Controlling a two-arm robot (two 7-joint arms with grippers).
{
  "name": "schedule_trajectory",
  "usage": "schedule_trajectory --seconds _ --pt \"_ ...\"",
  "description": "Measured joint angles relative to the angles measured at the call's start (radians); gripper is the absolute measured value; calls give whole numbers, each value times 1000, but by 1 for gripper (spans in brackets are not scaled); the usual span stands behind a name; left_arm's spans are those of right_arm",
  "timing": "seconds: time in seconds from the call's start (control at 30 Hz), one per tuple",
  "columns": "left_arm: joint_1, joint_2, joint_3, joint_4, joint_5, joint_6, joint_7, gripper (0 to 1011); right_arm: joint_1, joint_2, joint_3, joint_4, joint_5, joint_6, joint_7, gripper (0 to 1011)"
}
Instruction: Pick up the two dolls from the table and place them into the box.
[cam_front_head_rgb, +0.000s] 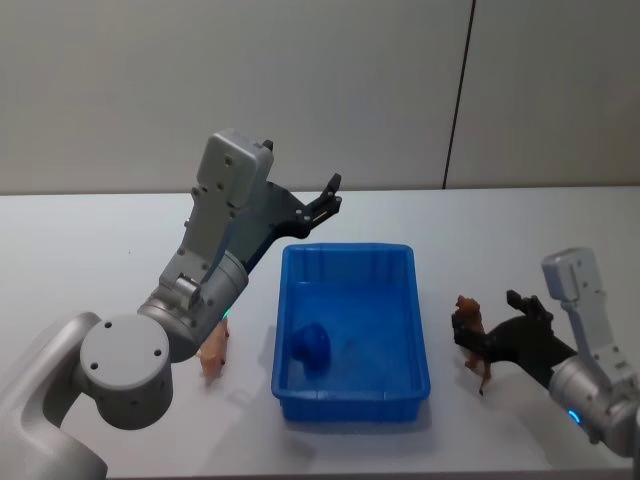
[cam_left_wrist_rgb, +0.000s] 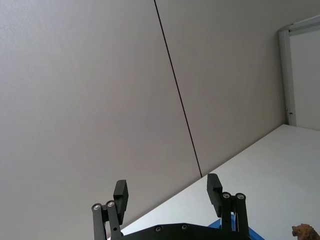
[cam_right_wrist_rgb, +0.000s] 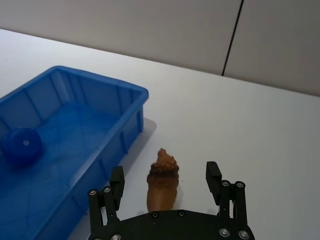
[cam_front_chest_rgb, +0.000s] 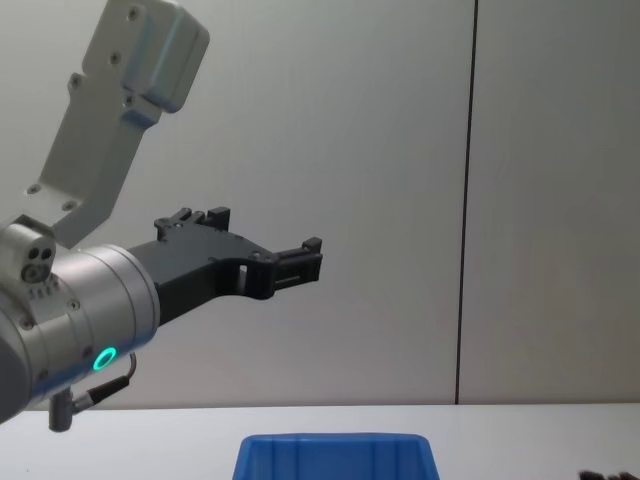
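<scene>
Left gripper (cam_front_head_rgb: 330, 197) up at upper centre of the head view, above the far rim of the blue box (cam_front_head_rgb: 350, 405), fingers spread, nothing in them. Right gripper (cam_right_wrist_rgb: 165, 172) at lower right, fingers apart on either side of the brown doll (cam_right_wrist_rgb: 162, 192) on the table (cam_front_head_rgb: 520, 230), just right of the box. Pink doll (cam_front_head_rgb: 213, 352) on the table just left of the box; round blue object (cam_front_head_rgb: 310, 345) inside it.

One table (cam_front_head_rgb: 80, 250) carries one blue box (cam_front_head_rgb: 350, 411) and two dolls: one brown doll (cam_front_head_rgb: 470, 330) and one pale orange-pink doll (cam_front_head_rgb: 214, 352). There is one round blue thing (cam_front_head_rgb: 311, 346), counted inside the box. The black grippers number two, the left gripper (cam_left_wrist_rgb: 167, 182) and the right gripper (cam_right_wrist_rgb: 165, 170), each with two fingers.
</scene>
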Motion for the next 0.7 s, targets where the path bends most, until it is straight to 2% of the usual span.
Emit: schedule_trajectory --seconds 0.33,0.7 --pt "0 0 0 0 0 0 0 1001 -35 12 9 -13 58 24 -20 1001" --pt "0 0 0 0 0 0 0 1001 -33 2 9 26 117 29 11 1001"
